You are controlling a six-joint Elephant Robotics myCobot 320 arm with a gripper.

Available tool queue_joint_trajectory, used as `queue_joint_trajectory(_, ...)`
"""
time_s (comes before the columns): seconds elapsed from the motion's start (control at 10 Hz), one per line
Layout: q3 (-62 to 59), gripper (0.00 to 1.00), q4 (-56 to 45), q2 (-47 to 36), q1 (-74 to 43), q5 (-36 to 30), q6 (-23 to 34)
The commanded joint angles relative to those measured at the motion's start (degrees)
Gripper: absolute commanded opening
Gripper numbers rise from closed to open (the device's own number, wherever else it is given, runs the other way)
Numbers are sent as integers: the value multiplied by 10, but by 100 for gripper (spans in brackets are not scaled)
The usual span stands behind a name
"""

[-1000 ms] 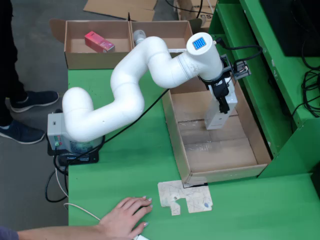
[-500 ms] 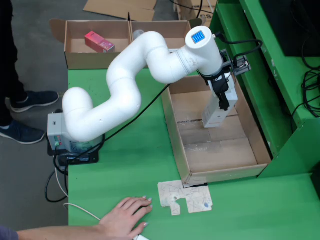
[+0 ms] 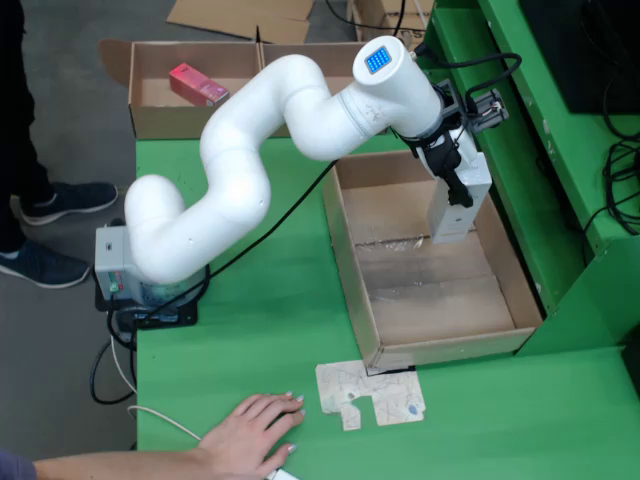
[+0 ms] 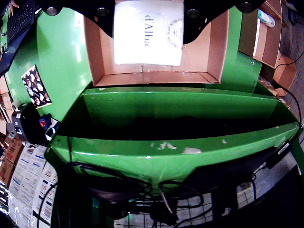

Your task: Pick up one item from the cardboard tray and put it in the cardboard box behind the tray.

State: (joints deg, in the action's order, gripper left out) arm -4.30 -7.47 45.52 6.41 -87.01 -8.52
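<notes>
Gripper (image 3: 457, 196): clamped on one white carton (image 3: 456, 208), lifted over tray (image 3: 349, 262).
Box (image 3: 150, 118): one pink packet (image 3: 197, 83).
Person's hand (image 3: 252, 426): one, on table (image 3: 270, 320).

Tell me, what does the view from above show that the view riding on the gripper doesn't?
Only the view from above shows the white arm, a pink item in the box behind, a person's hand on the table, and a cardboard scrap. Only the gripper view shows the print "d'Alba" on the carton. Both show the gripper holding the white carton over the tray.
</notes>
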Motion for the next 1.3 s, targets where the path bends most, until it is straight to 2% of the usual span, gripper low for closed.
queue_joint_trajectory(0.0,43,0,12,-29,3,3,3)
queue_joint_trajectory(0.7,43,0,12,-29,3,3,3)
queue_joint_trajectory(0.8,43,0,-34,-53,0,-6,5)
queue_joint_trajectory(1.0,-238,0,-235,34,-3,-10,2)
queue_joint_trajectory(1.2,-346,0,-320,54,8,4,-2)
